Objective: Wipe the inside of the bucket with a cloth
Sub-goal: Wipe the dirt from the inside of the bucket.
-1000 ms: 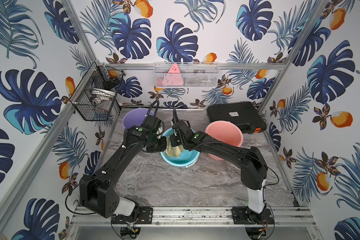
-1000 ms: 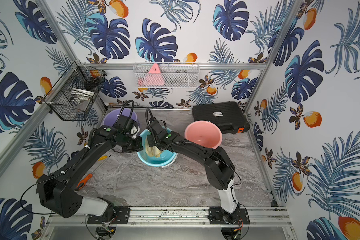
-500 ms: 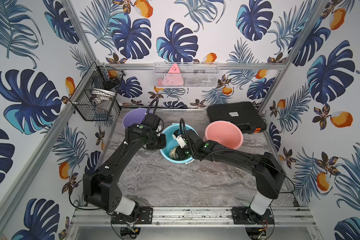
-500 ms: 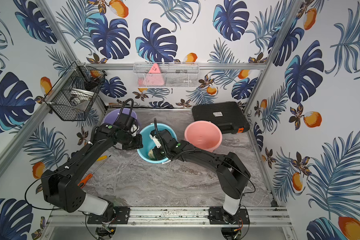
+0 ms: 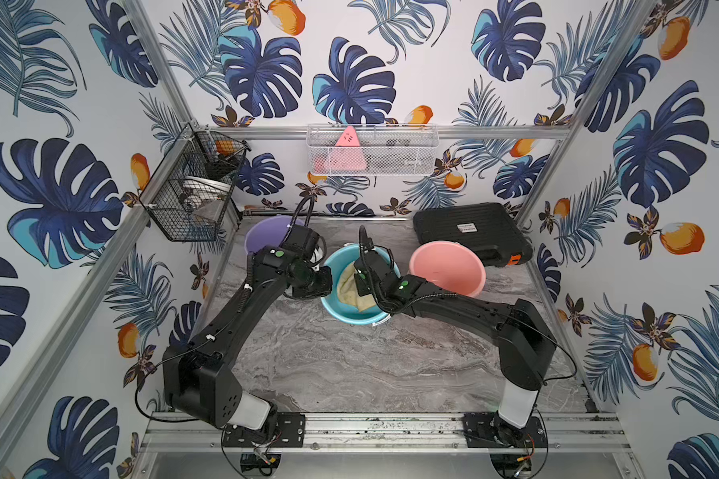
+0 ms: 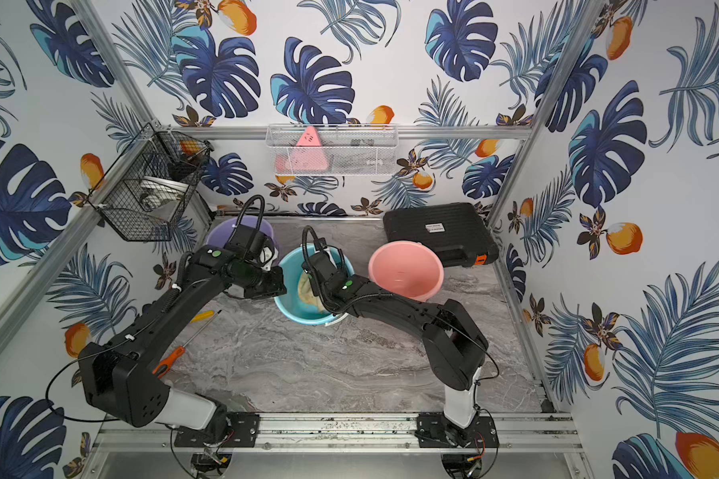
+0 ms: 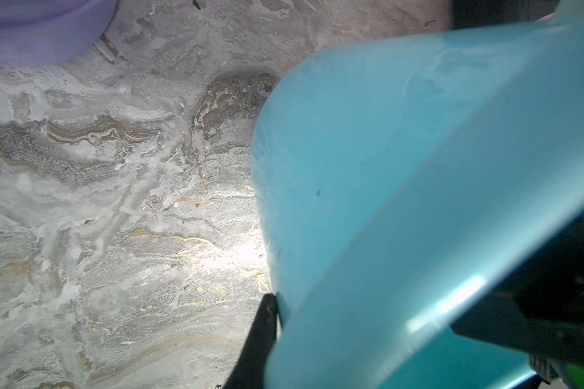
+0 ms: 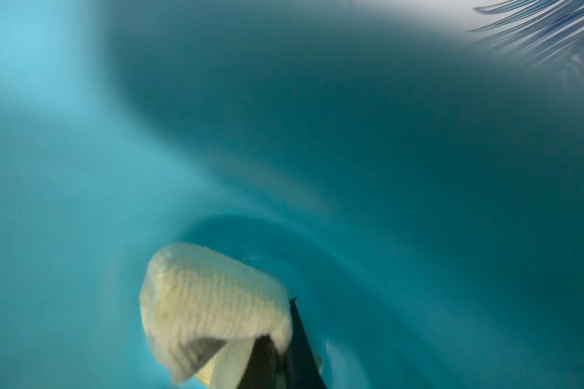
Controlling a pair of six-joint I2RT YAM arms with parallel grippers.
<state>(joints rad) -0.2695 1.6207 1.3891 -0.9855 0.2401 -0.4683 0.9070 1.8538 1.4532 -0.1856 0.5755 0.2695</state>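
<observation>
Two grippers at work: left gripper (image 5: 322, 282) is clamped tight on the 9 o'clock rim of the round teal plastic bucket (image 5: 349, 317). Right gripper (image 8: 282, 340) reaches down inside it, pinched closed on the soft pale tan-yellow cloth (image 8: 209, 296).

Glossy plastic bucket (image 7: 385, 168), ribbed cloth (image 8: 209, 296)

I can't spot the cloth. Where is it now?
Both top views show the cloth inside the blue bucket, between the purple bucket and the pink bucket, pinched by the right gripper.
</observation>
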